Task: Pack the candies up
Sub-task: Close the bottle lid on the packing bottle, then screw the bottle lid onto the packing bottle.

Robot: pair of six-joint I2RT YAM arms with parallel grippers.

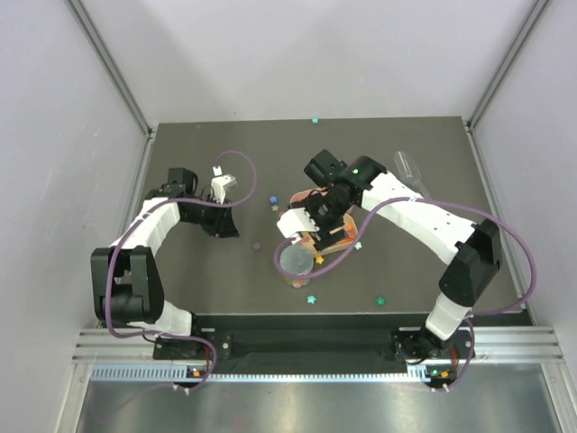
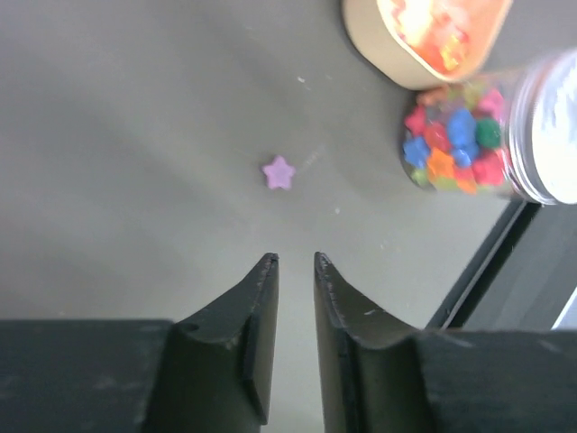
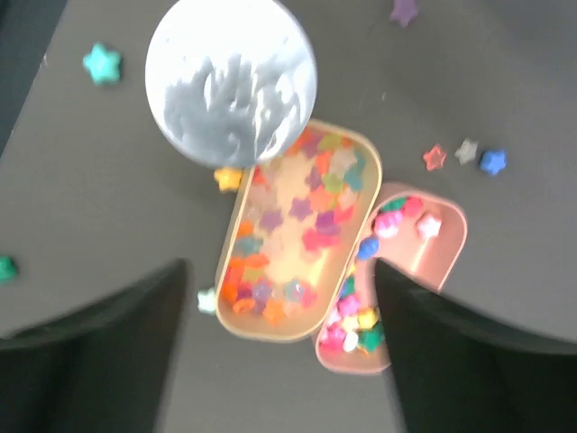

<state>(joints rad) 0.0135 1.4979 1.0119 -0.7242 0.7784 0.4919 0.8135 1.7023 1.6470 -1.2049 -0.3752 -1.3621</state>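
The right arm (image 1: 410,206) bends over the tray (image 3: 270,336) of candies (image 3: 311,239) just beside the jar (image 1: 295,261), right fingers (image 3: 99,352) spread wide, empty. Left of the jar, the left fingers (image 2: 255,316) are nearly together, probably empty.

Overhead cam's looking down from way up; both wrist cams are peering in close, sharing the jar (image 3: 232,81) of candies (image 2: 451,144).

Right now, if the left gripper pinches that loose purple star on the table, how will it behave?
The purple star looks tiny, so it is probably very light and would skid if the left gripper nudges it. Its pointed outline may let it twist in the grip. Lying flat, it seems unlikely to roll.
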